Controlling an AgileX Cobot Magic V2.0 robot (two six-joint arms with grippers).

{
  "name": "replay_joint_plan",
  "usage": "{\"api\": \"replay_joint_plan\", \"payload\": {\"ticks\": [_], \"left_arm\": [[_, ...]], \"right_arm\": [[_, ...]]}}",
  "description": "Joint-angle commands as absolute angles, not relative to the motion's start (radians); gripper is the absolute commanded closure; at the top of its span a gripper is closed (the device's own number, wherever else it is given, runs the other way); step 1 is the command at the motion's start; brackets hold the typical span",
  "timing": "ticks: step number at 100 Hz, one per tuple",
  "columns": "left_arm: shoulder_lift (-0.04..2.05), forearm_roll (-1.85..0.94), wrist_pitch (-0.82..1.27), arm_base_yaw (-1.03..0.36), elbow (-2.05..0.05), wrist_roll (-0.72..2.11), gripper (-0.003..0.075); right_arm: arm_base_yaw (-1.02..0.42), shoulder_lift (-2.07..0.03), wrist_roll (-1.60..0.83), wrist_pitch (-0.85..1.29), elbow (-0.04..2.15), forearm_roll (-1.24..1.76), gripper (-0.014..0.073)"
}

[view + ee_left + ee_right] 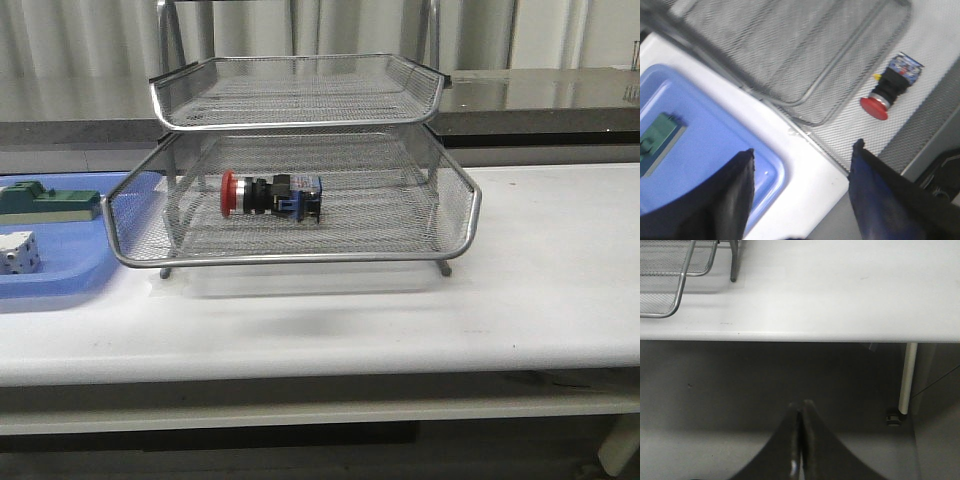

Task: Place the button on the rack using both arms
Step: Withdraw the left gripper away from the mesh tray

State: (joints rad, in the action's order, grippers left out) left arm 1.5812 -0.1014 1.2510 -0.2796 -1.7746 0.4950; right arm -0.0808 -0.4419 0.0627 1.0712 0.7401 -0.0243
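front view: button [270, 195] lies on side in lower pulled-out tray of rack [300, 160], red cap toward 9 o'clock. left wrist view: left gripper [800, 192] fingers spread, empty, over blue tray [705, 145]. right wrist view: right gripper [800, 440] fingers pressed together, empty, below table [840, 295] edge.

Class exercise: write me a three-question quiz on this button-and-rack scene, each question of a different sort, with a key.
1. True or false: the button lies on its side in the rack's pulled-out tray.
2. Which hand is open? A) left hand B) right hand
3. Fill in: the green block and white cube sit in the blue ____.

Key: 1 true; 2 A, its fingers are spread and empty, while the right's are pressed together off the table's edge; 3 tray.
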Motion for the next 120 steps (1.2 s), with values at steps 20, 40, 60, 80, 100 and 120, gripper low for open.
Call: {"api": "replay_joint_plan", "payload": {"ticks": [20,40,60,80,100,120], "left_arm": [[1.338,-0.109,1.174,-0.107,-1.697,0.374,0.0337],[1.140,-0.109,1.032,-0.053,-1.434,0.337,0.0337],[0.919,-0.109,0.883,-0.052,-1.138,0.264,0.0337],[0.746,-0.109,0.846,-0.052,-0.928,0.188,0.0337],[0.611,-0.109,0.901,-0.052,-0.777,0.124,0.0342],[0.570,-0.109,0.964,-0.052,-0.715,0.122,0.0447]], "right_arm": [[-0.076,-0.447,0.061,1.015,0.773,-0.032,0.0709],[-0.076,-0.447,0.061,1.015,0.773,-0.032,0.0709],[-0.076,-0.447,0.061,1.015,0.773,-0.032,0.0709],[-0.076,-0.447,0.061,1.015,0.773,-0.032,0.0709],[-0.076,-0.447,0.061,1.015,0.773,-0.032,0.0709],[-0.076,-0.447,0.061,1.015,0.773,-0.032,0.0709]]}}
